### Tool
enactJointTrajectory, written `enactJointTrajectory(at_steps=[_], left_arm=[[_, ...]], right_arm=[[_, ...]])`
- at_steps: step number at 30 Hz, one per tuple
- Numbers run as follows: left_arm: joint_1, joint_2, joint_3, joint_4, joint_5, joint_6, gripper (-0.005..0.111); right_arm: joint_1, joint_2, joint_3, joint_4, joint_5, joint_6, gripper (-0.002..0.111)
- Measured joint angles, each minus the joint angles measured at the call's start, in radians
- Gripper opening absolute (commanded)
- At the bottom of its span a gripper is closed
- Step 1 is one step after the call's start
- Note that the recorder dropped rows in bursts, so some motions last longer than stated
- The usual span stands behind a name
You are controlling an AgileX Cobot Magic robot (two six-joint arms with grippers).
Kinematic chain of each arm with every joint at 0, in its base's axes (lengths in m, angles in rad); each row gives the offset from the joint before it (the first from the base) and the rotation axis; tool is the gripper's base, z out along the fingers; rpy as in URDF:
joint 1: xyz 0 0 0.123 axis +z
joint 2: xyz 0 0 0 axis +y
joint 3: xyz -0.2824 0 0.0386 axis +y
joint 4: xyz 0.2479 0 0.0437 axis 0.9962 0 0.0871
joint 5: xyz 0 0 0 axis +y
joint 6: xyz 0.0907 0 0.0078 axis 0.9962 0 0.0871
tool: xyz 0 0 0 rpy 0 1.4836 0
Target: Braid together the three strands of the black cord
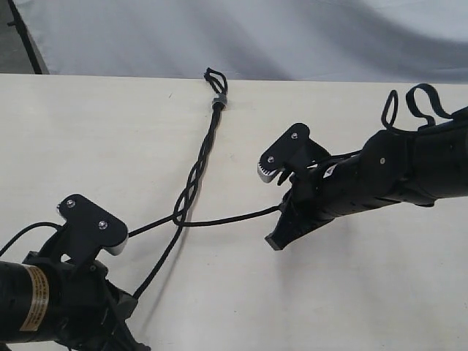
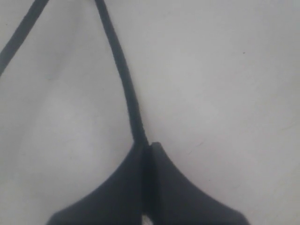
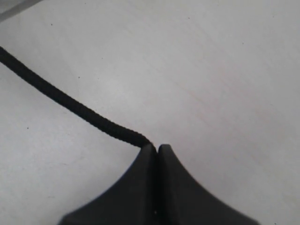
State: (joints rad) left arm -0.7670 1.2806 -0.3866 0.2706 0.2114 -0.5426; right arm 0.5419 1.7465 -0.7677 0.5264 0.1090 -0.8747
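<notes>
In the exterior view the cord [image 1: 207,139] lies on a pale table [image 1: 380,292]; its small loop [image 1: 213,77] sits near the far edge at about 12 o'clock, with a grey band [image 1: 218,101] just below it. From the band the cord runs toward 7 o'clock as a twisted, plaited length, and it ends in an open loose crossing near the middle of the table. There it splits into three strands. The first strand [image 1: 153,225] leads off toward 8 o'clock and passes behind the left arm. The second strand [image 1: 234,216] runs nearly flat toward 3 o'clock to the right gripper [image 3: 156,149]. The third strand [image 1: 161,263] runs toward 7 o'clock until it meets the left gripper, where its end cannot be made out.

In the left wrist view the jaws are pressed together with no gap, pinching a black strand right at their tips; a second black line crosses the corner of that view, apart from the jaws. In the right wrist view the jaws are likewise closed tight on the second strand, which leaves the tips and lies across the table surface. The two grippers stand well apart, the left at about 7 o'clock of the crossing and the right at about 3 o'clock.
</notes>
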Motion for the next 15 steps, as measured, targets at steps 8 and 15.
enactJointTrajectory(at_steps=[8,15], left_arm=[[0.000,0.000,0.000,-0.002,0.000,0.000,0.025],[0.000,0.000,0.000,-0.002,0.000,0.000,0.058]], right_arm=[[0.000,0.000,0.000,-0.002,0.000,-0.004,0.003],[0.000,0.000,0.000,0.000,-0.009,-0.004,0.050]])
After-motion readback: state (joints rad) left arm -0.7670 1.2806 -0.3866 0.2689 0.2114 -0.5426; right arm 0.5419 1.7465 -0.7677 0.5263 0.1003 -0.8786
